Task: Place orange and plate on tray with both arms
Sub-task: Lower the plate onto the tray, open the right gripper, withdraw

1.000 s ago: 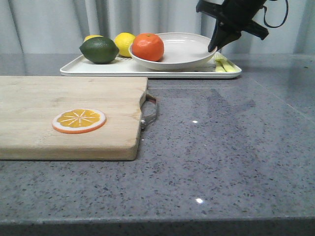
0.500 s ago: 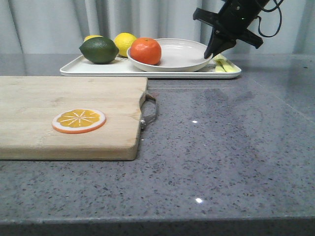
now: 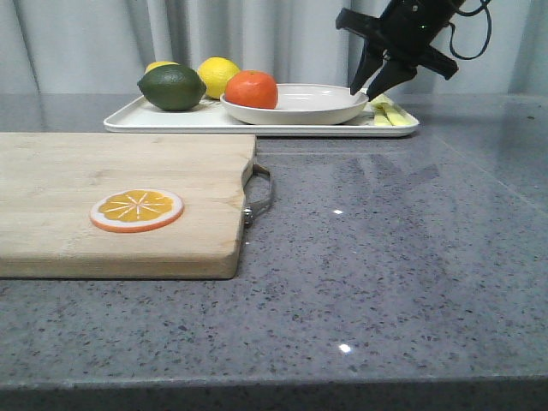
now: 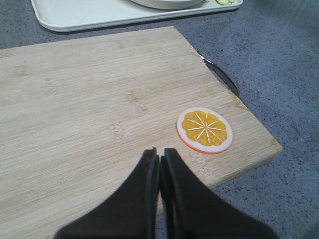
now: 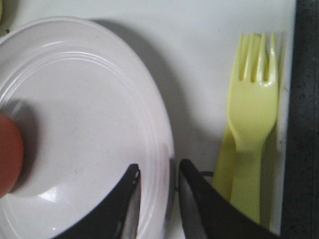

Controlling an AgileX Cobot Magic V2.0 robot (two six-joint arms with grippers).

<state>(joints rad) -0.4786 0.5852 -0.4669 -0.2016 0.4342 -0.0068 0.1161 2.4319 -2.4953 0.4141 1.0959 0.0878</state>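
Grey stone counter: plate (image 3: 295,104) w/ orange (image 3: 252,89) sits flat on tray (image 3: 171,120), right gripper (image 3: 374,86) parted astride its rim, best lifted straight up; left gripper (image 4: 160,158) closed, empty, over cutting board (image 4: 94,114).

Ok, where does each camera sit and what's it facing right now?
Front view: low at the table edge, facing forward at tray; right gripper shows.
Left wrist view: above cutting board, left gripper shut.
Right wrist view: tilted down, fingers straddling plate rim.
Front and right wrist views share the plate and orange.
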